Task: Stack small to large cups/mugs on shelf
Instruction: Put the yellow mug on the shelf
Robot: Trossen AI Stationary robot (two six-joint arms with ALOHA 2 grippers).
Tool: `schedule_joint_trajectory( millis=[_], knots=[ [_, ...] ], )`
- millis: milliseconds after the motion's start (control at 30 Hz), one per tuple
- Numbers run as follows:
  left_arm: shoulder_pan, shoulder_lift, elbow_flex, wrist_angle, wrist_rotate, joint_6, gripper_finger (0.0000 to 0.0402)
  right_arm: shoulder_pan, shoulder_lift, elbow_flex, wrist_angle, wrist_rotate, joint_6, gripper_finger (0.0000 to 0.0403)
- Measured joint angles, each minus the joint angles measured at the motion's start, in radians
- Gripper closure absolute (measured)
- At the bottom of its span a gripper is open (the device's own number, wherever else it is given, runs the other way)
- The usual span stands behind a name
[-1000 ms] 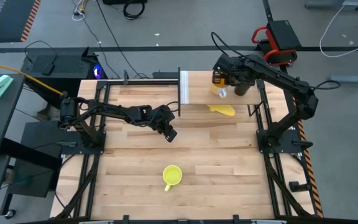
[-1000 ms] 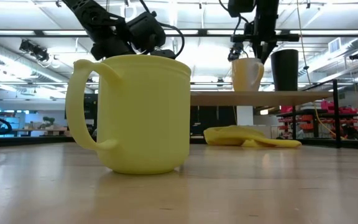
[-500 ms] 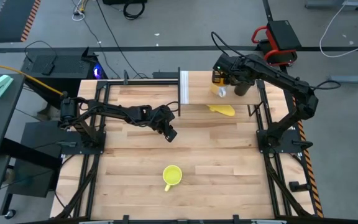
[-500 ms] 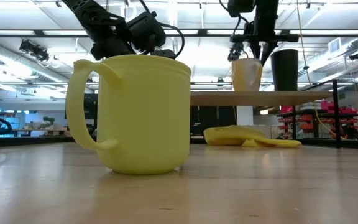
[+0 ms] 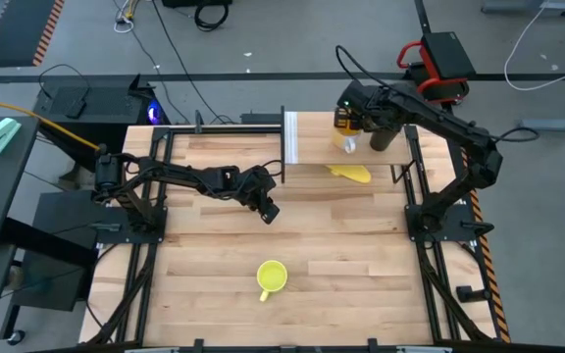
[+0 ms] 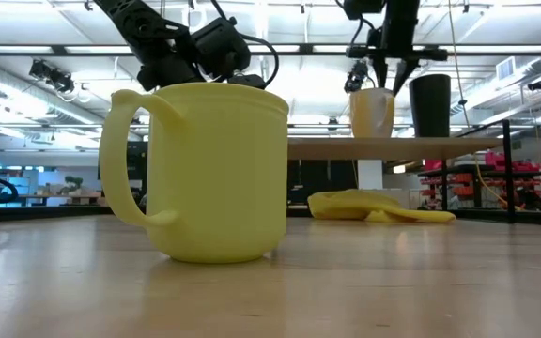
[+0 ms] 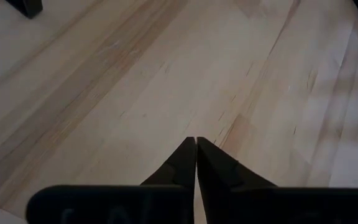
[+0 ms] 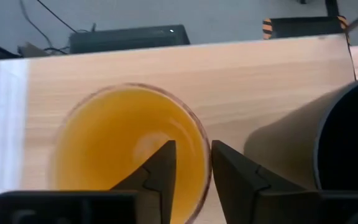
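— Where is your right pincer (image 8: 192,163) sitting?

— I am holding it just above the orange cup (image 8: 126,146) on the shelf (image 8: 253,74), fingers a little apart, gripping nothing. One tip is hanging over the cup's mouth, the other over its rim on the side toward the black cup (image 8: 347,140), which is standing just beside it.

— And the left one?

— I am hovering my left pincer (image 7: 195,163) over bare tabletop (image 7: 104,93) near the middle, fingers pressed together and empty.

— The mug?

— The yellow mug (image 5: 272,277) is standing upright on the tabletop, well apart from the shelf.
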Motion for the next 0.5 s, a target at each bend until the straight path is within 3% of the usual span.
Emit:
schedule_joint_trajectory(
  millis=[300,500],
  knots=[
    [0.0,0.0,0.0,0.0,0.0,0.0,0.0389,0.0,-0.001,0.109,-0.003,0.001,-0.048,0.0286],
    [0.0,0.0,0.0,-0.002,0.0,0.0,0.0386,0.0,0.0,0.15,-0.106,0.009,-0.051,0.0288]
  ],
)
